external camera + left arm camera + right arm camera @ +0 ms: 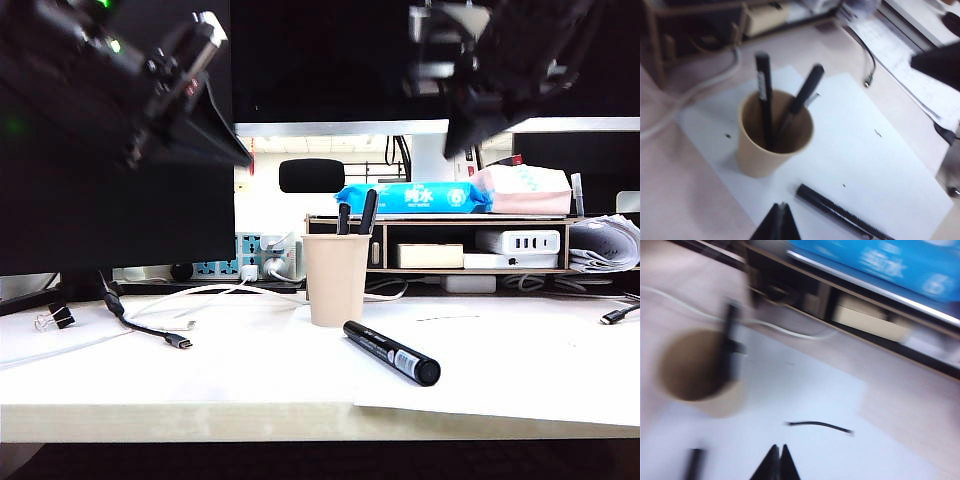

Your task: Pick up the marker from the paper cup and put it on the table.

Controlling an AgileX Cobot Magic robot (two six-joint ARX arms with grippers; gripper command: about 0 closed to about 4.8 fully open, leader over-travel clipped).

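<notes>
**On the bench, marker down, both pincers high and closed**

Out front on the white bench [150,385], the marker [391,353] lies flat on its side on a sheet of white paper [520,370], just in front of the paper cup [335,280] and a shade toward the right of the exterior view. Its capped end points toward the camera, the white print on the barrel showing. Nothing is touching it.

The paper cup stands upright, and two slimmer black pens [356,213] lean inside it, their tops poking above the rim.

Up top, both arms hang high over the bench. The left pincer [778,221] is closed, fingertips pressed together to a point with nothing between them, and it sits high up to the left of cup and marker, well clear of both. The right pincer [777,463] is likewise pinched shut and empty, hovering over the sheet near the cup; that wrist view is blurred, so finer detail is lost.

Behind the cup runs a low wooden shelf [440,222] carrying a blue tissue pack [415,197]. A black cable [150,330] trails across the bench on the left.
</notes>
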